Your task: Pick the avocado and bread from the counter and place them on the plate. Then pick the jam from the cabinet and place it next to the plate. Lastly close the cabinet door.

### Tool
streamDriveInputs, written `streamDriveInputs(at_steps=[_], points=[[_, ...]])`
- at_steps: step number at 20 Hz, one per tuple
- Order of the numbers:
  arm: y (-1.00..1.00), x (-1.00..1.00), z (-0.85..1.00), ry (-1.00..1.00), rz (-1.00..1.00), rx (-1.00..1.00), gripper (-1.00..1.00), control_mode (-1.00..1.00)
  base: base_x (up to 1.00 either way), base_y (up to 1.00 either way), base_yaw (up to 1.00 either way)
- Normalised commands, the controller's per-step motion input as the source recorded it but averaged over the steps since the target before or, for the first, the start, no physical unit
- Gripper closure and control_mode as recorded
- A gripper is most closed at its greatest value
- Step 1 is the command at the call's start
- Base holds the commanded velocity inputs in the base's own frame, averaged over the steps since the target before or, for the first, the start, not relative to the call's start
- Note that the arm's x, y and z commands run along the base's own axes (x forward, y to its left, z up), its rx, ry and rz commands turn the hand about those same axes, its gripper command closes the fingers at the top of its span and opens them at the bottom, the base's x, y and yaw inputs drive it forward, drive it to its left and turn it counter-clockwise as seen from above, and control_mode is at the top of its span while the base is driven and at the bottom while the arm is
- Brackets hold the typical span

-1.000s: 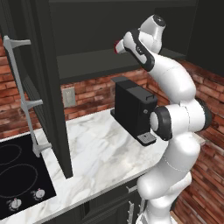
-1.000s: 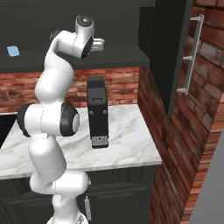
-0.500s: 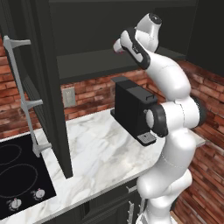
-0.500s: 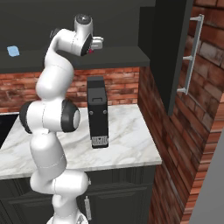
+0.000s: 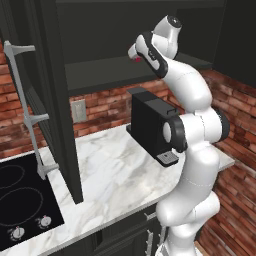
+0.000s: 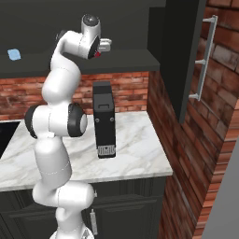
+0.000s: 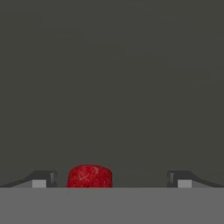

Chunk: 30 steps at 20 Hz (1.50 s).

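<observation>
Item: the jam (image 7: pixel 89 176), sitting inside the cabinet (image 5: pixel 100 75) on its shelf. We are seeing it between the spread tips of the pincer (image 7: pixel 109 178), nearer the left tip, nothing pinched; we are judging a slight sideways centring necessary before closing.

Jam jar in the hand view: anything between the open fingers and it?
Nothing visible. The jam sits low between the spread fingertips of the gripper, left of centre, against the dark cabinet interior.
</observation>
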Motion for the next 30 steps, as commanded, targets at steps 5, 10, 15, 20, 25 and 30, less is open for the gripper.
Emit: streamDriveInputs(at_steps=[5, 10, 15, 20, 25, 30], points=[[0.0, 0.19, 0.0, 0.0, 0.0, 0.0, -1.0, -1.0, 0.0, 0.0, 0.0], [0.0, 0.26, -0.01, 0.0, 0.0, 0.0, -1.0, -1.0, 0.0, 0.0, 0.0], [0.0, 0.25, -0.03, 0.0, 0.0, 0.0, -1.0, -1.0, 0.0, 0.0, 0.0], [0.0, 0.24, -0.02, 0.0, 0.0, 0.0, -1.0, -1.0, 0.0, 0.0, 0.0], [0.01, 0.24, 0.0, 0.0, 0.0, -0.01, -1.0, -1.0, 0.0, 0.0, 0.0], [0.12, 0.24, 0.0, 0.0, 0.0, -0.04, -1.0, -1.0, 0.0, 0.0, 0.0]])
